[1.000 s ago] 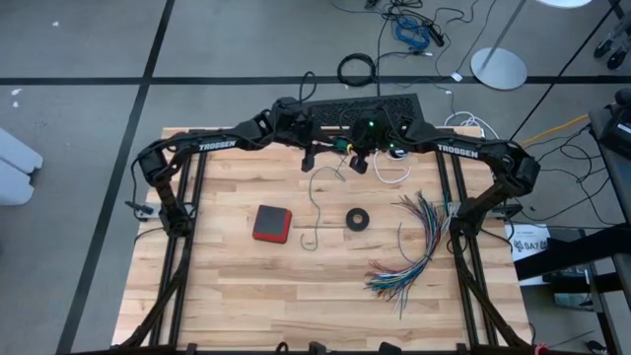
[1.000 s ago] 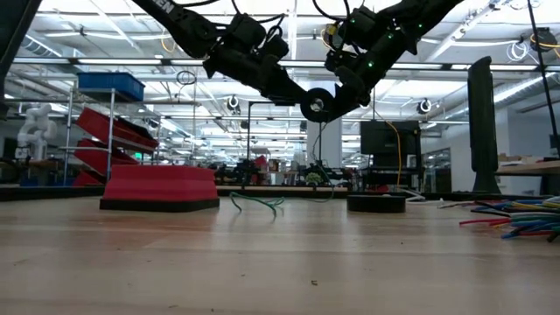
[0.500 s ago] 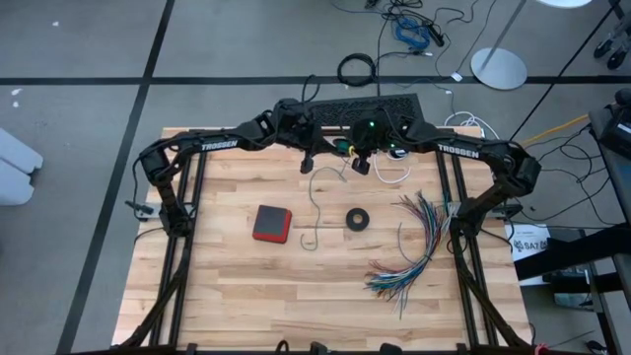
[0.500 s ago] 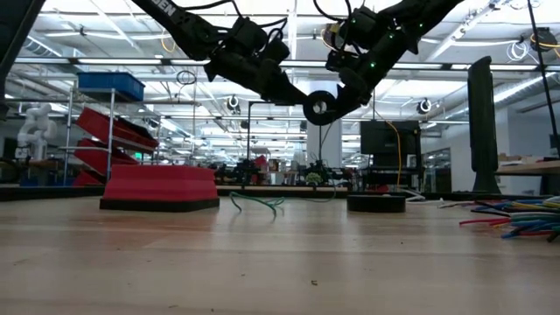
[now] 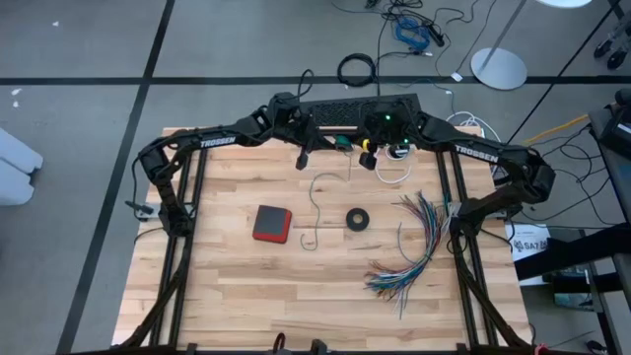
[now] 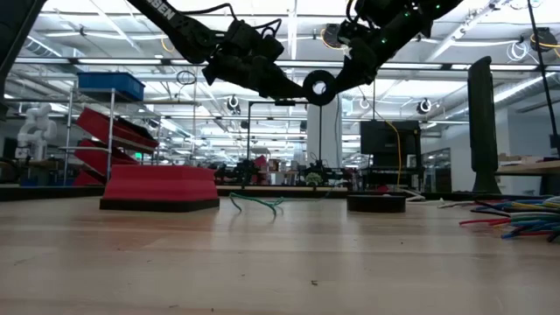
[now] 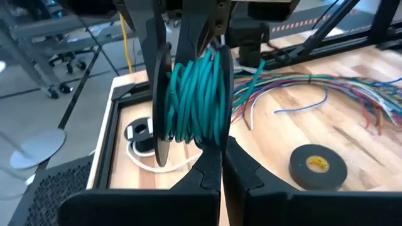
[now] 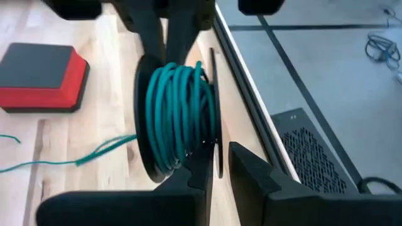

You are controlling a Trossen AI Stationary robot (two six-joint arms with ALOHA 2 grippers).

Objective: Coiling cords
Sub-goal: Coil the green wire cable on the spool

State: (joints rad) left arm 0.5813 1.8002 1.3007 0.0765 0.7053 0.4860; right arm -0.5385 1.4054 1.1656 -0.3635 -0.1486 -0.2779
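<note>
The teal-green cord (image 7: 195, 94) is wound into a coil on a black spool (image 6: 319, 86) held high above the table's far middle. Its free end (image 5: 314, 212) trails down onto the wood. My left gripper (image 7: 220, 150) is shut at the coil's edge. My right gripper (image 8: 220, 160) meets the spool from the other side, fingers slightly apart around a thin flange rim (image 8: 217, 150). The white cord (image 5: 394, 170) lies looped at the far edge with its round black-and-white piece (image 5: 397, 151). My left gripper's shut fingertips (image 7: 215, 145) meet at the edge of the teal coil beside one spool flange; whether they pinch strands or the flange rim I cannot tell. The fingers come nearly level from the table's left. The spool hangs clear of the table. My right gripper: whether its fingers touch the flange rim between them, I cannot tell.
A red-and-black block (image 5: 272, 223) and a black tape ring (image 5: 358, 219) lie mid-table. A fanned bundle of multicoloured wires (image 5: 414, 247) spreads along the right side. The near half of the table holds nothing else in view.
The spool with the teal coil has risen higher above the table. My right gripper has gone up and a little toward the far right with it. The cord's trailing end stays on the wood.
</note>
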